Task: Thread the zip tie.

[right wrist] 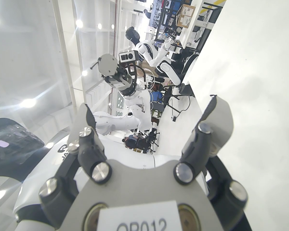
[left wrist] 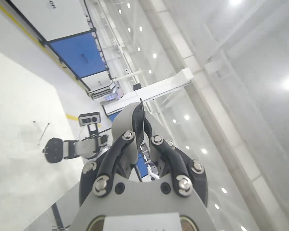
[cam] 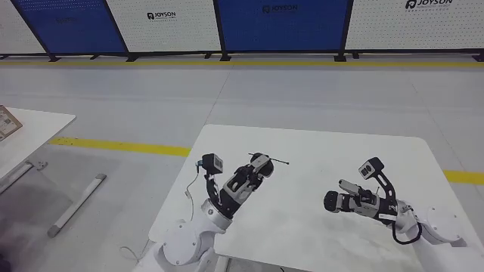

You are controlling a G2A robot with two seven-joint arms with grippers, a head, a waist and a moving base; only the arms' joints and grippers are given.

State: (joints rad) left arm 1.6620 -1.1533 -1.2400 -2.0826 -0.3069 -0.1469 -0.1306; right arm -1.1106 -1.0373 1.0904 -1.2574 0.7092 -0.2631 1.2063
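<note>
Zip tie (cam: 278,160) sits pinched crosswise in the closed left gripper (cam: 260,165) near the top view's centre. The right gripper (cam: 330,201), lower right, gapes wide, empty.

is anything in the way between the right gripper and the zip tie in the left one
Nothing visible stands in the way. The zip tie sticks out of the shut left gripper, above the table. The open right gripper points toward it from the side, with only open space between them.
</note>
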